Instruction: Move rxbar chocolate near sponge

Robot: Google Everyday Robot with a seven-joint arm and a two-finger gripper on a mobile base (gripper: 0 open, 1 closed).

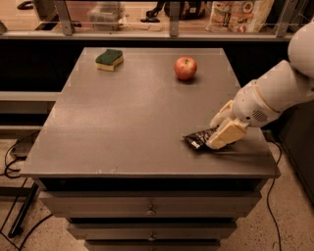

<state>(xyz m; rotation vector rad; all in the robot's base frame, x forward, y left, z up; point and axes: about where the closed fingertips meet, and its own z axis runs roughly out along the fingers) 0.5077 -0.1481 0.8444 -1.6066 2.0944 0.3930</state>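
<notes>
The rxbar chocolate (197, 139), a flat black wrapper with white lettering, lies low over the front right of the grey table (122, 122). My gripper (218, 130) comes in from the right on a white arm and is shut on the bar's right end, with cream fingers (226, 135) on either side of it. The sponge (109, 59), dark green over yellow, sits at the far left of the table, well away from the bar.
A red apple (185, 67) stands at the far middle right of the table. A shelf with packages (240, 14) runs behind the table. Drawers (149, 211) sit below the front edge. Cables lie on the floor at the left.
</notes>
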